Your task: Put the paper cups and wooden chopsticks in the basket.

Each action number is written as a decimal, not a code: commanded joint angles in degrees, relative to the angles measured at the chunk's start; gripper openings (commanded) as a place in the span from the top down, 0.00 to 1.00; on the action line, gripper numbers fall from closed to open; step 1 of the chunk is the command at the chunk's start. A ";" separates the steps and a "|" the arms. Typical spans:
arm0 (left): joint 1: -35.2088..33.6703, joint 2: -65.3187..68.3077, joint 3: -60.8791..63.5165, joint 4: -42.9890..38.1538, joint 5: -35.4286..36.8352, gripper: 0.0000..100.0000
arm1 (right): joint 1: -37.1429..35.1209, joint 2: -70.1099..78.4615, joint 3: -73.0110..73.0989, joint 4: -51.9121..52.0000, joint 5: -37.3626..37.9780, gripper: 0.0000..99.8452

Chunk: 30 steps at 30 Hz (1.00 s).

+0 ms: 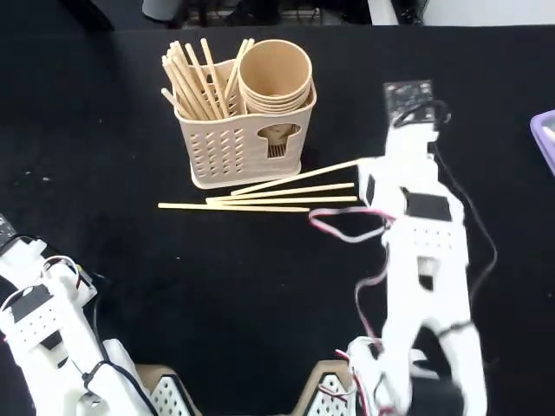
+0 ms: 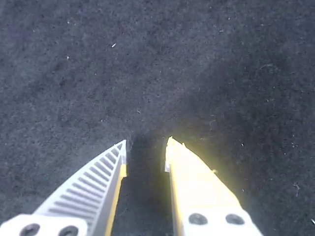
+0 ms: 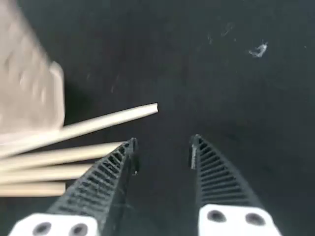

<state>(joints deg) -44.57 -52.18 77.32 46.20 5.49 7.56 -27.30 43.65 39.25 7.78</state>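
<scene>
paper cups (image 1: 275, 78) and bundled chopsticks (image 1: 195, 82) stand in the basket (image 1: 234, 147). loose chopsticks (image 1: 277, 198) lie on the table (image 1: 173, 286) just before the basket. right tool (image 3: 162, 147) is partly open and empty at their tips; left tool (image 2: 145, 150) slightly open, empty.

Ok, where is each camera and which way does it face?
High view: fixed overhead, looking down on black table, beige slotted plastic basket, four loose wooden chopsticks; both white arms show.
Left wrist view: on left arm, facing bare table past its open left gripper.
Right wrist view: on right arm, facing chopstick tips and basket corner past its open right gripper.
Shared: high and right wrist views show chopsticks and basket.
</scene>
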 commanded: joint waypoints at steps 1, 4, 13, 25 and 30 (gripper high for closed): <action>0.66 -0.88 -2.77 -0.88 0.18 0.87 | -0.53 17.10 -5.67 -12.57 -9.23 0.85; 0.57 -0.88 -2.77 -0.88 0.18 0.87 | -1.58 28.88 -14.29 -13.19 -16.26 0.85; 0.57 -0.88 -2.77 -0.88 0.18 0.87 | -2.55 53.32 -42.24 2.81 -18.46 0.85; 0.31 -0.88 -2.77 -0.88 0.18 0.87 | -7.91 62.64 -56.92 20.92 -16.79 0.85; 0.31 -0.88 -2.77 -0.88 0.18 0.87 | -8.26 62.46 -56.84 29.63 -8.70 0.85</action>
<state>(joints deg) -44.57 -52.18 77.32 46.20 5.49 0.70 35.65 -11.30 62.29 -6.46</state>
